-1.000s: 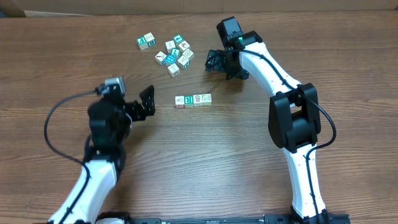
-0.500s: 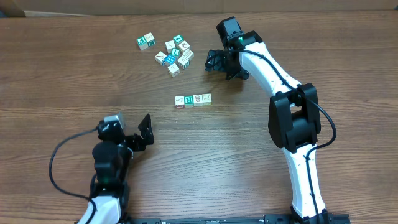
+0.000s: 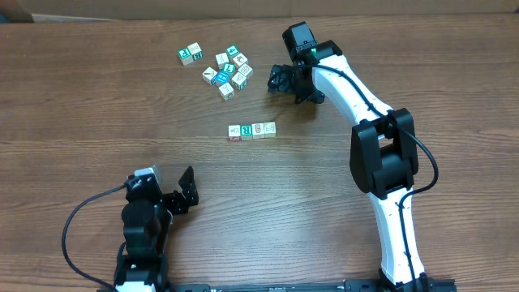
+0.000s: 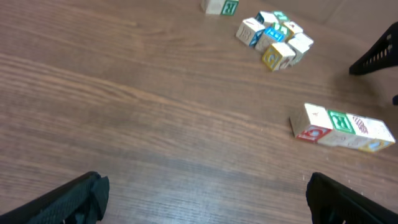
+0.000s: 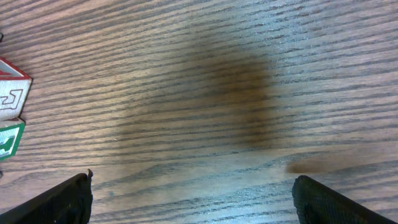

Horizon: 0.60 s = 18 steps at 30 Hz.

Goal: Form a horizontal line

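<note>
Several small letter blocks lie touching in a horizontal row (image 3: 252, 130) at the table's middle; the row also shows in the left wrist view (image 4: 342, 128). A loose cluster of blocks (image 3: 229, 71) lies at the back, with two blocks (image 3: 190, 54) apart to its left. The cluster shows in the left wrist view (image 4: 273, 40). My left gripper (image 3: 186, 193) is open and empty near the front left, far from the row. My right gripper (image 3: 280, 79) is open and empty just right of the cluster, with two blocks (image 5: 9, 112) at its view's left edge.
The wooden table (image 3: 324, 203) stretches around the blocks. The right arm (image 3: 357, 97) reaches from the front right across to the back centre. A black cable (image 3: 81, 219) loops beside the left arm.
My left arm has pulled back toward the front edge, away from the row, with its gripper still open. The right arm and the blocks have not moved.
</note>
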Motion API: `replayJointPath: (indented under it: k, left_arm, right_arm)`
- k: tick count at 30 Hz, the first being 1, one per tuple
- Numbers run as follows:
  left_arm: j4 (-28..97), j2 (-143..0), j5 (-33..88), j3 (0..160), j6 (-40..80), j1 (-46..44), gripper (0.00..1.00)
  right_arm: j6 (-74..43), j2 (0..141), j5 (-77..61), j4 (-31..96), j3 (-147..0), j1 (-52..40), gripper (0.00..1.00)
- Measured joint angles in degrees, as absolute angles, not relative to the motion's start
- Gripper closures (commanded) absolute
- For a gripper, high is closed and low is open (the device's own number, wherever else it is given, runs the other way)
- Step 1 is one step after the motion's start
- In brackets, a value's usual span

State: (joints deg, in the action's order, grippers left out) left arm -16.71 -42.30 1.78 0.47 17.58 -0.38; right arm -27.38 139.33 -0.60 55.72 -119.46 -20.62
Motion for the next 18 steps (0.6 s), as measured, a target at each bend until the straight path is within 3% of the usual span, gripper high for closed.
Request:
replayJointPath:
  k: [10, 18]
  left_arm:
    - [3.2, -20.5, 0.3, 0.5, 15.7, -0.4, 0.01]
    - [4.4, -5.5, 0.2, 0.5, 11.2, -0.4, 0.0]
  right_arm:
    - [-27.4, 139.3, -0.6, 55.7, -119.5, -20.6, 0.0]
    - [-27.4, 139.3, -0.6, 55.7, -119.5, -20.6, 0.0]
